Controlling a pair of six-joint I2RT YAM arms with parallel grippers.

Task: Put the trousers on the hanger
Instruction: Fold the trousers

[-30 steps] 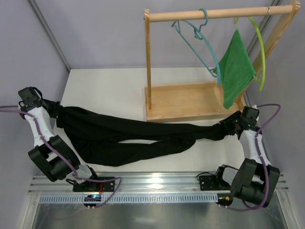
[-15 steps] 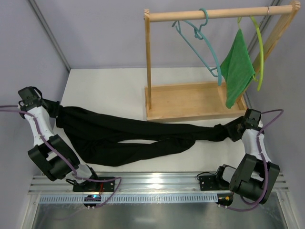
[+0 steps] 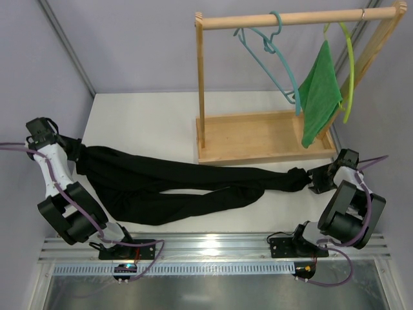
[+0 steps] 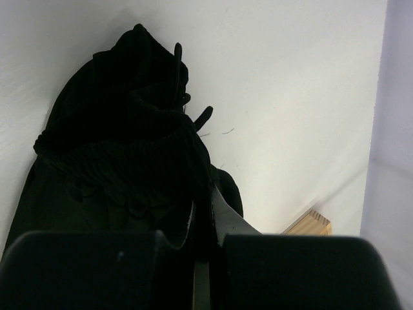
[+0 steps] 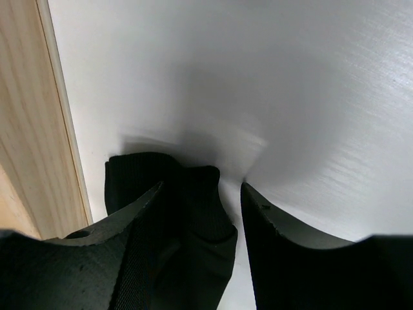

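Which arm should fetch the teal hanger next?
Right, probably: the right gripper is closing on a trouser leg beside the rack holding the hanger; the left gripper is shut on the trousers, far from it.

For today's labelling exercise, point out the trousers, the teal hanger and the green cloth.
trousers [image 3: 174,173]: top view, upper leg.
teal hanger [image 3: 265,68]: top view, sloping arm.
green cloth [image 3: 319,90]: top view, centre.

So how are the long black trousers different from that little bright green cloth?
The long black soft trousers are dark and much bigger; the bright green square cloth is small. The trousers lie stretched out across the white table; the cloth hangs up in the air below the rail of the wooden rack. The trousers split into two legs; the cloth is one piece. Both are soft fabric.
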